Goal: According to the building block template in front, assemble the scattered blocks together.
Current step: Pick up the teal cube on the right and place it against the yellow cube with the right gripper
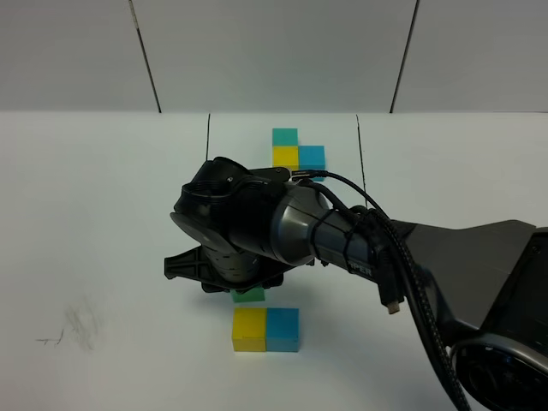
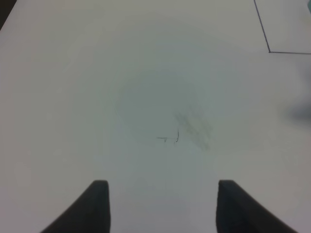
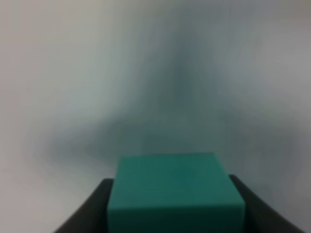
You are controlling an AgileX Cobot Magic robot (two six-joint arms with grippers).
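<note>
The building block template (image 1: 295, 151), an L of teal-green, yellow and blue cubes, lies at the far middle between thin black lines. Of the scattered blocks, the yellow one (image 1: 249, 330) and the blue one (image 1: 282, 330) sit side by side, touching, near the front. The teal-green block (image 1: 248, 295) shows just behind the yellow one, mostly hidden under my right gripper (image 1: 246, 287). In the right wrist view the right gripper (image 3: 175, 199) is shut on the teal-green block (image 3: 175, 191). My left gripper (image 2: 163, 204) is open over bare table, holding nothing.
The white table (image 1: 103, 214) carries faint pencil smudges (image 1: 73, 330) at the front left, also under the left gripper as smudges (image 2: 187, 130). A corner of the black line (image 2: 268, 48) shows in the left wrist view. The right arm (image 1: 411, 257) reaches in from the right.
</note>
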